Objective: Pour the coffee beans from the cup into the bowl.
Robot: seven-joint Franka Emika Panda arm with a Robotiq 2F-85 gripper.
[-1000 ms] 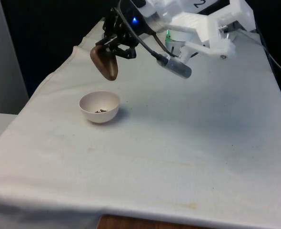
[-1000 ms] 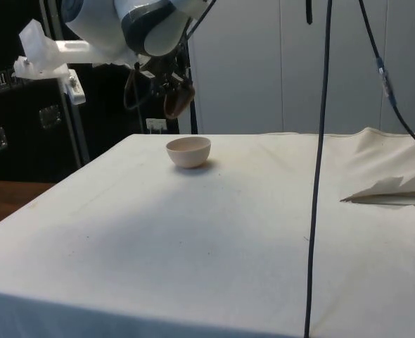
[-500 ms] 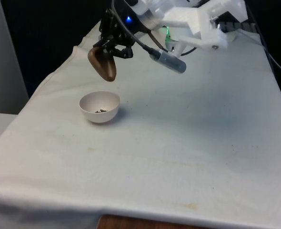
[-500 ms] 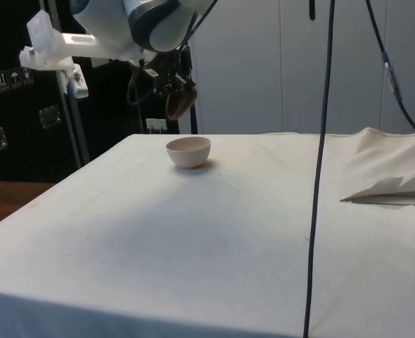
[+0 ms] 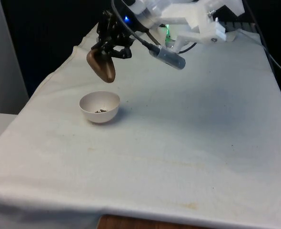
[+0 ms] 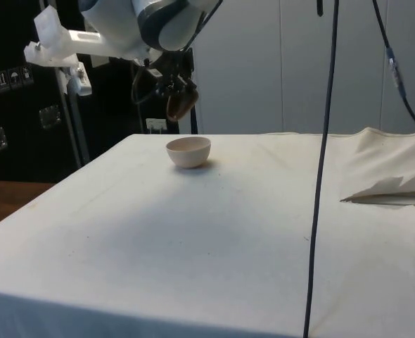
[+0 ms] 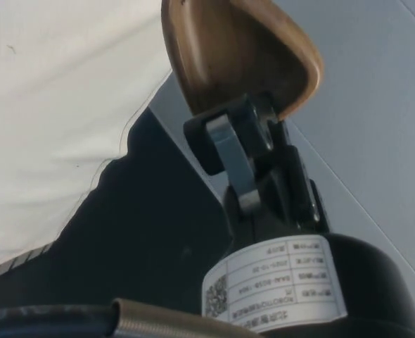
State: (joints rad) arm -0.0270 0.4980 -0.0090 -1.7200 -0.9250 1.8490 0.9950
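Front view, near to far. Nearest edge of the cloth-covered table (image 5: 178, 157) is cut off by the frame; faint stains on the cloth, a strip of brown wood below the hem.

White bowl (image 5: 99, 107) sits upright toward the front view's left, about mid-depth. A small dark cluster of coffee beans (image 5: 101, 110) lies at its bottom; the count is too small to make out. In the side view the bowl (image 6: 188, 151) shows only its outer wall, so the contents are hidden there.

Above and just behind the bowl, not touching it, hangs the brown cup (image 5: 101, 65), tilted steeply with one end pointing down toward the bowl. Its inside cannot be seen from the front. In the side view the cup (image 6: 181, 104) hangs above the bowl's far rim, partly masked by the black gripper (image 6: 171, 83).

Gripper (image 5: 113, 40) is closed on the cup, fingers clamped on its upper rim. Wrist view: one finger (image 7: 230, 151) presses against the cup's (image 7: 228, 49) brown wall; the second finger is hidden behind it.

Farther back, the white arm (image 5: 188, 16) is cut off by the frame.
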